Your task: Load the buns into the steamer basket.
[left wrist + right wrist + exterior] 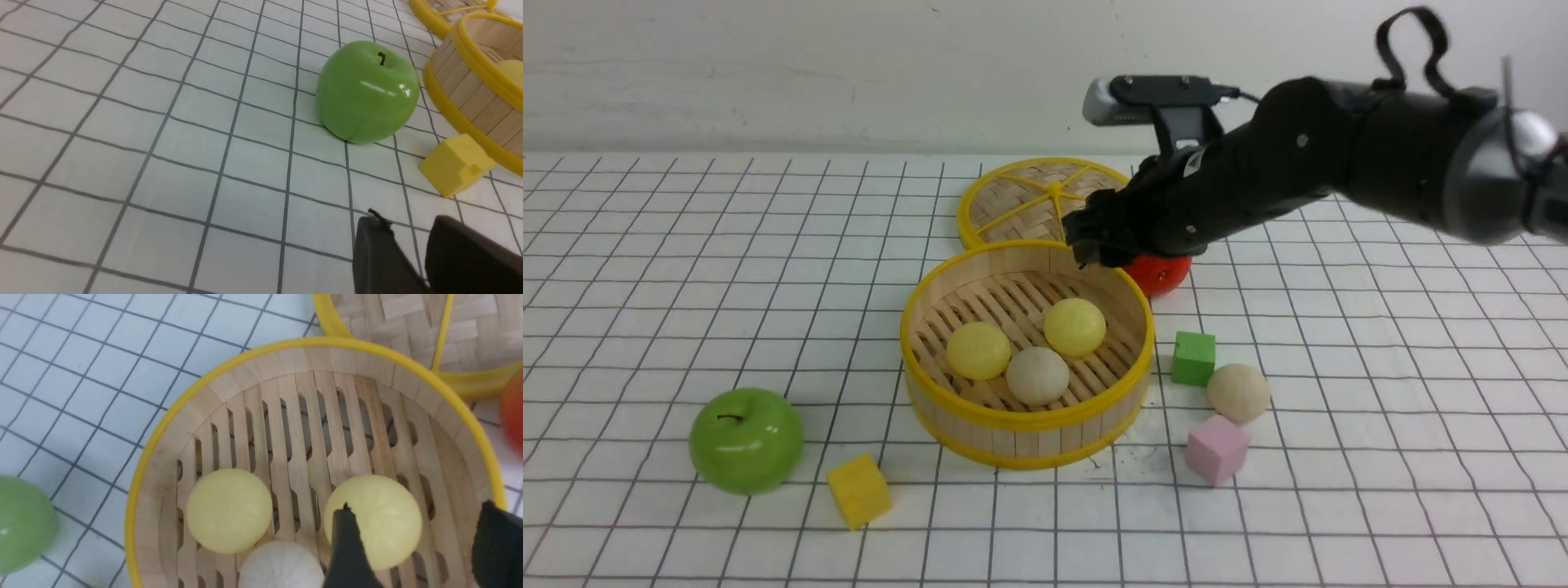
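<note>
The steamer basket (1013, 438) stands at the table's middle. Inside it lie two pale yellow buns (978, 349) (1075, 326) and one beige bun (1036, 375). A second beige bun (1238, 392) lies on the table to the right of the basket, between two cubes. My right gripper (1088, 243) hovers over the basket's back rim, open and empty. In the right wrist view (414, 506) its fingers straddle one yellow bun (380, 520) from above without touching it. My left gripper (406, 218) shows only in the left wrist view, its jaws close together, holding nothing.
The flat woven lid (1021, 204) lies behind the basket. A red apple (1156, 273) sits under my right arm. A green apple (746, 439) and a yellow cube (858, 490) are at front left. A green cube (1193, 358) and a pink cube (1216, 449) flank the loose bun.
</note>
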Available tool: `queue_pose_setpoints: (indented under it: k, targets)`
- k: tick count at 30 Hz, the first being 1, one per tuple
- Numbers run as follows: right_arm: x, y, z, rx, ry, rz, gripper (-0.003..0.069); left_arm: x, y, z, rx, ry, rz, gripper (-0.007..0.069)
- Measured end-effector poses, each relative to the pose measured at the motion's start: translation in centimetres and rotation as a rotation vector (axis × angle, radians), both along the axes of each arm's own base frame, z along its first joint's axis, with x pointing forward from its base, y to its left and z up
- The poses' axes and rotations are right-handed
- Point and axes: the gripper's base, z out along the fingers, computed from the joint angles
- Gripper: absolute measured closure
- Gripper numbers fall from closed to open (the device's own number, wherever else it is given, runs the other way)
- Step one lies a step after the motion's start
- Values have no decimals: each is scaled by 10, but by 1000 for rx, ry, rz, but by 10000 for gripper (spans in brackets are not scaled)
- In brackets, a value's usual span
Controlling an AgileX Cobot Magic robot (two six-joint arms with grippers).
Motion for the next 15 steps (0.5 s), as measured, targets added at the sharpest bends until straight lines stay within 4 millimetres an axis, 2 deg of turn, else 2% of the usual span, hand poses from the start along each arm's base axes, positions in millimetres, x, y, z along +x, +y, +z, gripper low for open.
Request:
queue_pose_setpoints:
  k: [1,2,3,4,6,9,10,12,15]
  targets:
    - [-6,-3,11,-17,-11,12,256,0,0,0,0,0,0,441]
    - [-16,-9,30,-36,-36,25,256,0,0,0,0,0,0,441]
    - [-18,-10,32,-42,-33,27,256,0,0,0,0,0,0,441]
    - [-30,-18,51,-64,-56,29,256,0,0,0,0,0,0,441]
    - [-42,-27,69,-82,-77,17,256,0,0,0,0,0,0,440]
    - [-75,-49,111,-77,-106,-47,256,0,0,0,0,0,0,437]
    - [-82,-53,119,-71,-117,-56,256,0,0,0,0,0,0,437]
    - [-112,-71,147,-61,-139,-102,256,0,0,0,0,0,0,434]
    - [-138,-87,167,-61,-164,-130,256,0,0,0,0,0,0,434]
